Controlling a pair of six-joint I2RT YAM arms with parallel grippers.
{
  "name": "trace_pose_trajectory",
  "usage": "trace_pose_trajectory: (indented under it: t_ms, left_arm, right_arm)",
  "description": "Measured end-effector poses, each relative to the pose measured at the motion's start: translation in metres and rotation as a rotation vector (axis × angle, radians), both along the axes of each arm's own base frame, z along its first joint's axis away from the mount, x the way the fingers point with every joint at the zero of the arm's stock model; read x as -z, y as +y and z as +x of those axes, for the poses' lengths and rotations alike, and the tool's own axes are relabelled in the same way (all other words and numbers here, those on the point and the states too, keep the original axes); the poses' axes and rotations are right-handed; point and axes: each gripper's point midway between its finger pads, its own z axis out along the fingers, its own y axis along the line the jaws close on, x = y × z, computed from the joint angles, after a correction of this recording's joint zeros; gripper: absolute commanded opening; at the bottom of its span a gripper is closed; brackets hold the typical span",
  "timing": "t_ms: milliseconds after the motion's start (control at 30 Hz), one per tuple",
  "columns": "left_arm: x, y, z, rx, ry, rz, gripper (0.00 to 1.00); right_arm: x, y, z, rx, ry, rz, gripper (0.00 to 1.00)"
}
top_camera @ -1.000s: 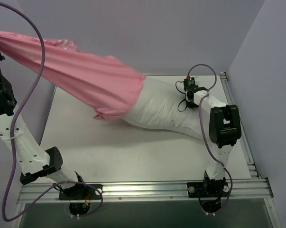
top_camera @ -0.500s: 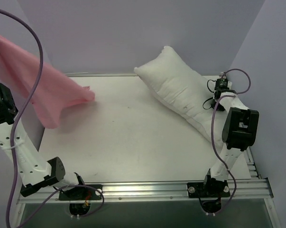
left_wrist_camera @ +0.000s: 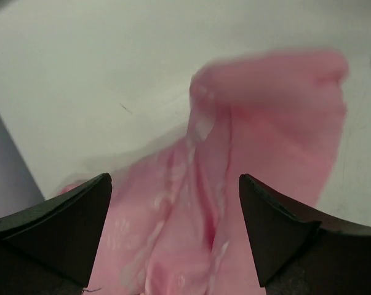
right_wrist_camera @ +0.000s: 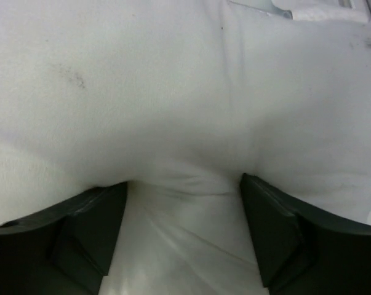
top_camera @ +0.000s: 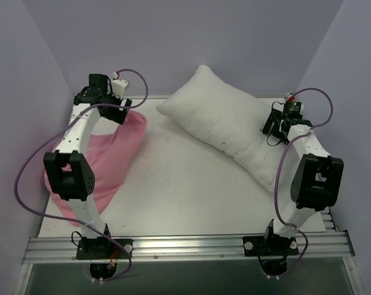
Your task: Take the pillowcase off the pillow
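1. Evidently the pillowcase (top_camera: 111, 163) is fully off. It is seen as a crumpled pink heap on the left side of the table (top_camera: 179, 190), well apart from the pillow (top_camera: 222, 126). The pillow is laid bare and diagonally across the far right part.
2. The task is judged all but done. The step in hand is taken to be letting go and clearing both arms.
3. To do this well, the left end effector (top_camera: 114, 109) is best raised straight up off the fabric, so that no fold is snagged and dragged toward the pillow. The near-left edge of the heap appears to lie at the table's border, so any sideways pull is best avoided.
4. Likewise, the right end effector (top_camera: 272, 128) is better lifted away from the pillow than slid along it, so that the cushion is not nudged toward the right edge.
5. In the left wrist view the left end effector (left_wrist_camera: 174, 178) is shown with its fingers spread wide. The pink fabric is seen blurred below and between them, and nothing appears to be pinched.
6. In the right wrist view the right end effector (right_wrist_camera: 182, 181) is also shown spread wide and set against the pillow's right end. A soft fold of white cover bulges between the fingers but is not clamped.
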Motion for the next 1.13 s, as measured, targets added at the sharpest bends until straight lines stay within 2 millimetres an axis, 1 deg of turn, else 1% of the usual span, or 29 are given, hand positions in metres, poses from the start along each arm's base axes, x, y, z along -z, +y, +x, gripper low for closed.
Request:
trace_pose_trajectory:
  t_ms: [33, 67, 100, 133, 167, 200, 267, 333, 467, 500, 567, 600, 667, 767, 867, 933, 967, 1033, 1133]
  left_arm:
    - [0.025, -0.003, -0.003, 0.014, 0.078, 0.012, 0.94]
    - [0.046, -0.005, -0.008, 0.027, 0.146, 0.022, 0.94]
    - [0.061, -0.007, -0.014, 0.032, 0.204, 0.027, 0.94]
    - [0.072, -0.007, -0.021, 0.033, 0.248, 0.031, 0.94]
    - [0.078, -0.005, -0.028, 0.030, 0.281, 0.036, 0.94]
    - [0.078, -0.004, -0.036, 0.025, 0.299, 0.042, 0.94]
    - [0.072, -0.001, -0.051, 0.021, 0.300, 0.044, 0.94]
    - [0.058, 0.001, -0.078, 0.023, 0.287, 0.046, 0.94]
    - [0.019, 0.008, -0.144, 0.047, 0.198, 0.070, 0.94]
    - [0.012, 0.011, -0.162, 0.048, 0.171, 0.082, 0.94]
    - [0.007, 0.020, -0.195, 0.034, 0.129, 0.113, 0.94]
    - [0.010, 0.025, -0.212, 0.025, 0.122, 0.130, 0.94]
    - [0.026, 0.035, -0.243, -0.002, 0.133, 0.161, 0.94]
    - [0.055, 0.049, -0.287, -0.049, 0.175, 0.191, 0.94]
    - [0.074, 0.068, -0.317, -0.138, 0.198, 0.206, 0.94]
    - [0.079, 0.084, -0.329, -0.226, 0.192, 0.232, 0.94]
    - [0.081, 0.090, -0.335, -0.259, 0.192, 0.242, 0.94]
    - [0.086, 0.094, -0.339, -0.287, 0.194, 0.251, 0.94]
    - [0.096, 0.100, -0.345, -0.314, 0.221, 0.263, 0.94]
  right_arm:
    - [-0.006, 0.001, -0.002, 0.004, -0.007, -0.005, 0.85]
    - [-0.012, 0.003, -0.004, 0.007, -0.011, -0.015, 0.87]
    - [-0.017, 0.005, -0.006, 0.008, -0.014, -0.026, 0.90]
    - [-0.023, 0.008, -0.009, 0.009, -0.018, -0.034, 0.97]
    - [-0.028, 0.012, -0.011, 0.008, -0.022, -0.040, 0.98]
    - [-0.034, 0.016, -0.014, 0.004, -0.026, -0.049, 0.98]
    - [-0.046, 0.026, -0.020, -0.005, -0.038, -0.066, 0.99]
    - [-0.060, 0.035, -0.025, -0.013, -0.061, -0.072, 0.99]
    - [-0.097, 0.056, -0.039, -0.045, -0.142, -0.069, 1.00]
    - [-0.105, 0.061, -0.044, -0.055, -0.164, -0.066, 1.00]
    - [-0.118, 0.072, -0.058, -0.076, -0.203, -0.056, 1.00]
    - [-0.121, 0.076, -0.065, -0.086, -0.211, -0.050, 1.00]
    - [-0.118, 0.079, -0.080, -0.091, -0.213, -0.039, 1.00]
    - [-0.100, 0.080, -0.107, -0.090, -0.168, -0.023, 1.00]
    - [-0.080, 0.085, -0.133, -0.105, -0.128, 0.009, 1.00]
    - [-0.072, 0.089, -0.149, -0.118, -0.118, 0.032, 1.00]
    - [-0.071, 0.092, -0.156, -0.128, -0.124, 0.044, 1.00]
    - [-0.076, 0.098, -0.163, -0.153, -0.150, 0.066, 1.00]
    - [-0.089, 0.106, -0.164, -0.186, -0.206, 0.093, 1.00]
